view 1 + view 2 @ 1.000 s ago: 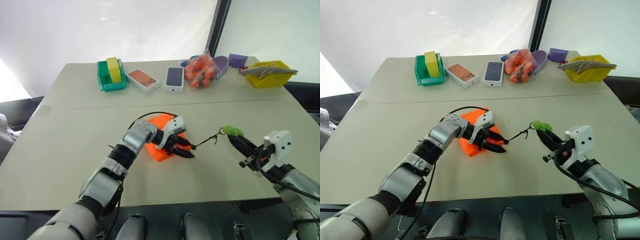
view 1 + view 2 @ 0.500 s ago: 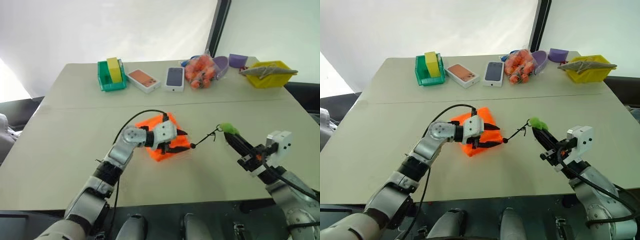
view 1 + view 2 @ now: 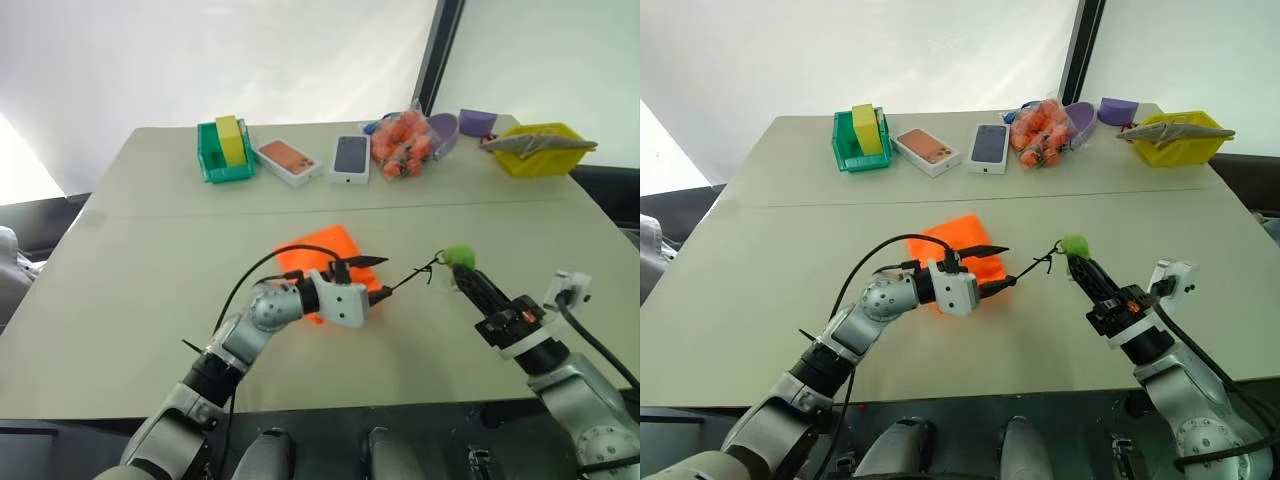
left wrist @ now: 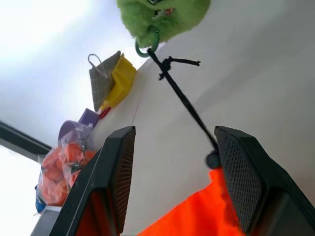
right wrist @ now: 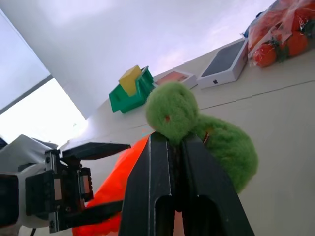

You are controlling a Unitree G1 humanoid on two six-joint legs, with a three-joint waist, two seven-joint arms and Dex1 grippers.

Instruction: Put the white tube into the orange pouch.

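Note:
The orange pouch (image 3: 315,250) lies flat on the table's middle. Its black cord (image 4: 182,98) runs right to the green fuzzy ball (image 3: 458,256). My left gripper (image 3: 386,275) lies level at the pouch's near right corner, pointing right. It is open, with one finger above the other, and the pouch's corner (image 4: 197,216) and the cord's bead sit between them. My right gripper (image 3: 458,272) is shut on the green ball (image 5: 197,128), a little above the table and right of the pouch. The white tube is hidden from view.
Along the far edge stand a green bin (image 3: 222,150) with a yellow block, two phone boxes (image 3: 288,160) (image 3: 350,157), a clear bag of orange items (image 3: 403,140), a purple piece (image 3: 472,120) and a yellow bin (image 3: 540,147). The table's near edge runs just below both arms.
My left gripper has rolled over and risen a little over the pouch, and still covers its near part. The right wrist has rolled, still holding the green ball.

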